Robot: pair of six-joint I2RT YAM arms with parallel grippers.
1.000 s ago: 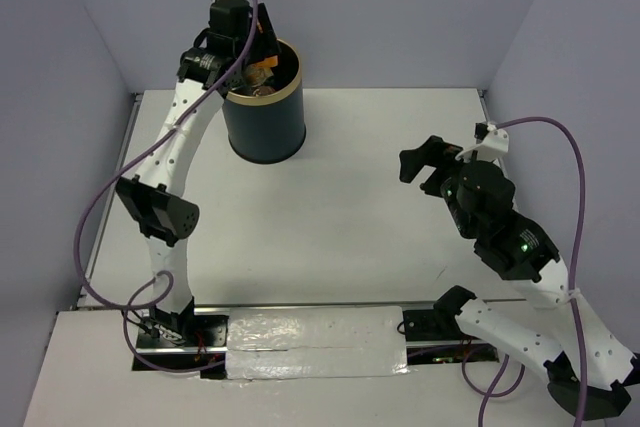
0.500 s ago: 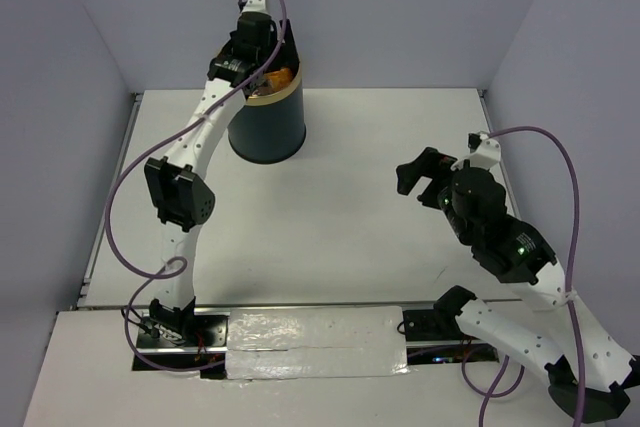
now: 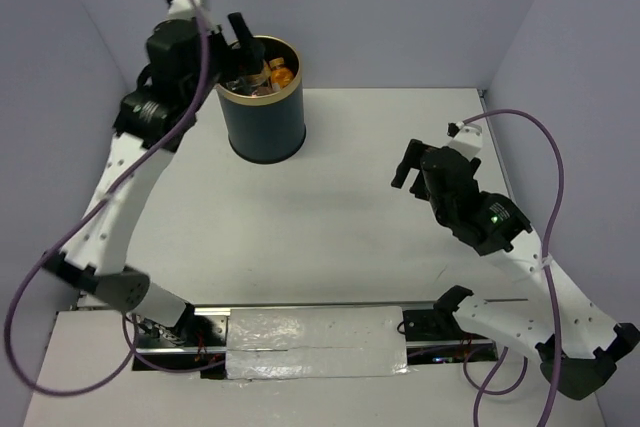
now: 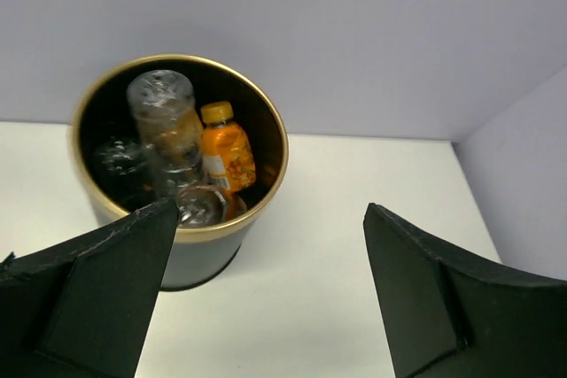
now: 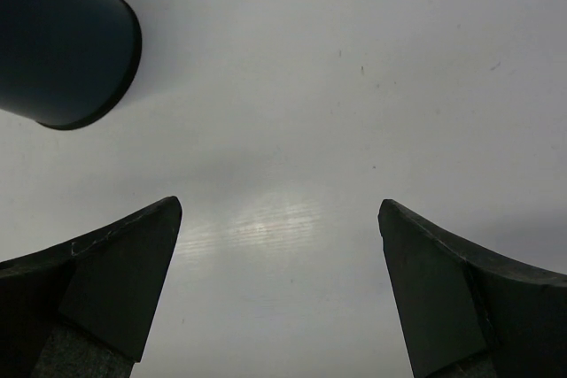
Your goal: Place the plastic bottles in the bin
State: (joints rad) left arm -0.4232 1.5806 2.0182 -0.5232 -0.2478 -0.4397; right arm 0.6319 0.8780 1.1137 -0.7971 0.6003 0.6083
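Top external: left tool (image 3: 240, 47) withdrawn leftward

A white tabletop (image 3: 340, 237) fills the frame's middle; pale lilac walls (image 3: 400, 7) enclose it; a silvery sheet (image 3: 315, 344) lies bottom centre.

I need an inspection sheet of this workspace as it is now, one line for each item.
Surface: white table, no bottle lying on it.
Job's things: tall dark cylindrical bin with gold rim upright; orange-liquid plastic bottle and clear plastic bottle inside it.
Clutter: nothing seen.
Claws: left claw open, empty, near the bin; right claw open, empty, over the table.
Cables: purple cables loop off both arms.
Surroundings: pale lilac walls on three sides.
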